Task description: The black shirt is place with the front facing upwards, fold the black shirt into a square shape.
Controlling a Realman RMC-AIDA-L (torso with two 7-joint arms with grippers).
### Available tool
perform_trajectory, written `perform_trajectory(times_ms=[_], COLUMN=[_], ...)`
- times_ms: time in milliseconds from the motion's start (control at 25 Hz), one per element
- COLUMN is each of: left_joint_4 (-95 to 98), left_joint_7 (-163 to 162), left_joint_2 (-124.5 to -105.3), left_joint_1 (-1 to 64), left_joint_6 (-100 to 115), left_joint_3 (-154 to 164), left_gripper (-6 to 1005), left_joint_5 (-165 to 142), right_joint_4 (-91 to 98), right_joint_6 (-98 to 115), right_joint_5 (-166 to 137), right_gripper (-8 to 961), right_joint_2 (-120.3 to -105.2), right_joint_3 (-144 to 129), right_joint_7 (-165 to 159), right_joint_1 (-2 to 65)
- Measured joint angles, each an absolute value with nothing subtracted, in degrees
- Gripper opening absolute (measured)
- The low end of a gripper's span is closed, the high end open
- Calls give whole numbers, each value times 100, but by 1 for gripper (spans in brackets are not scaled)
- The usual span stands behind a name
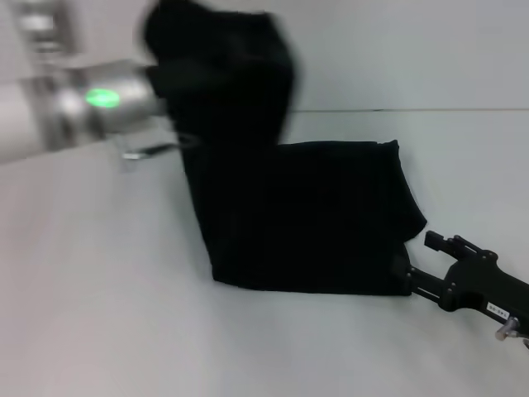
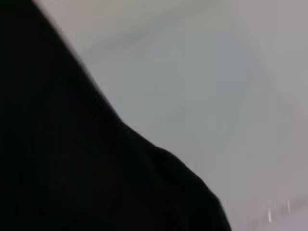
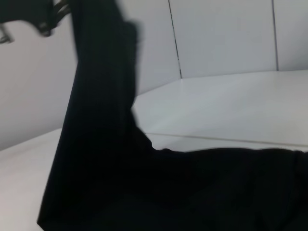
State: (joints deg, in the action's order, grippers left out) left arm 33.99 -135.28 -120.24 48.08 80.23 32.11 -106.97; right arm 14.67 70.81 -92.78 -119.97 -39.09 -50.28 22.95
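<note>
Head view: you see the black shirt [image 1: 306,219] folded on the white table [image 1: 99,314], its left end lifted high by the left gripper [image 1: 178,78], fingers buried in cloth, so you cannot tell their state. The right gripper [image 1: 413,279] sits at the near right corner; it is open.
Left wrist view: black cloth [image 2: 72,159] fills one side.
Right wrist view: fabric [image 3: 101,120] rises steeply off the table

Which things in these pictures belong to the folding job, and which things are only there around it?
Belong to the job:
- black shirt, one end lifted off the table
- left gripper, raised, holding up that end
- right gripper, low at the shirt's near right corner

Only there:
- white table
- wall behind it
</note>
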Motion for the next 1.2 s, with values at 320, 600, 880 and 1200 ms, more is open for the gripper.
perform_trajectory(times_ms=[320, 600, 880, 1200], left_joint_4=[1159, 375, 443, 492], left_joint_7=[-12139, -11408, -11346, -11306], left_joint_2=[-12449, -12458, -12464, -12468], left_joint_1=[5518, 5289, 5197, 5194], left_joint_6=[6850, 6647, 6667, 6782], left_joint_3=[5304, 5246, 5240, 5244], left_gripper=[25, 26, 26, 25], left_joint_5=[-9661, -9359, -9311, -9266], right_joint_4=[1468, 1452, 1440, 1394], right_joint_6=[7094, 6951, 6553, 5832], right_joint_5=[-9288, -9296, -9282, -9014], right_gripper=[835, 835, 835, 836], right_joint_2=[-11998, -12000, -12023, -12033], right_joint_3=[-3866, -3858, -3858, -3868], right_joint_7=[-5034, -5036, -5021, -4972], right_joint_1=[2128, 2162, 2324, 2821])
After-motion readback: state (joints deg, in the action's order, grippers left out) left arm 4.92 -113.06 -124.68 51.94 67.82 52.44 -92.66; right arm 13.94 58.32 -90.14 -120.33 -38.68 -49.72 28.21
